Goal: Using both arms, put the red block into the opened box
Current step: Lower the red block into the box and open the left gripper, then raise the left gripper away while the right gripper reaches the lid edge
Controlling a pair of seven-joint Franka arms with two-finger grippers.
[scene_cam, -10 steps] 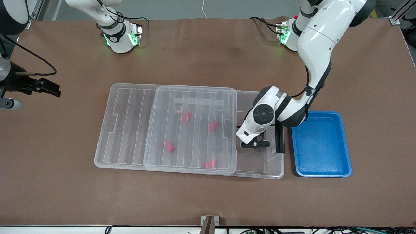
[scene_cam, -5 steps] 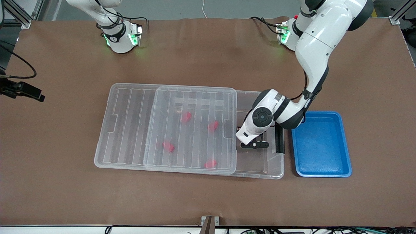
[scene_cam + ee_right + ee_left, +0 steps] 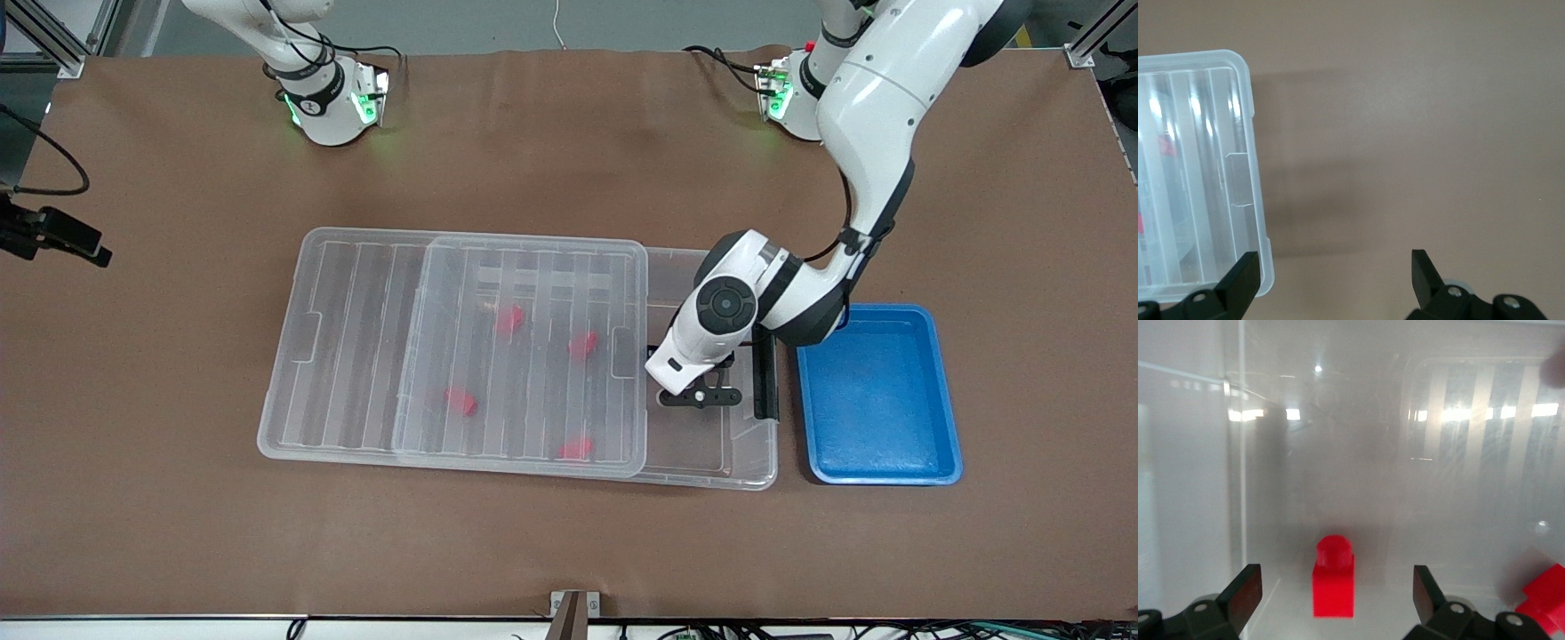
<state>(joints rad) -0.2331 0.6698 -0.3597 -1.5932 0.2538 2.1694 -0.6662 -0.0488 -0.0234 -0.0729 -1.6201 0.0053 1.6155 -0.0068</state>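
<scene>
The left gripper (image 3: pixel 1335 600) stands apart around the block (image 3: pixel 1333 577) on the box (image 3: pixel 711 471) floor, apparently released; lift straight up, clear. The right gripper (image 3: pixel 1335 280), apart, waits over the table (image 3: pixel 1418 133).

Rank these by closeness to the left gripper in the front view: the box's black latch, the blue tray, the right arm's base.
1. black latch: beside the left gripper, at the box's end.
2. blue tray: on the table past that end.
3. right arm's base: along the table's top edge.
</scene>
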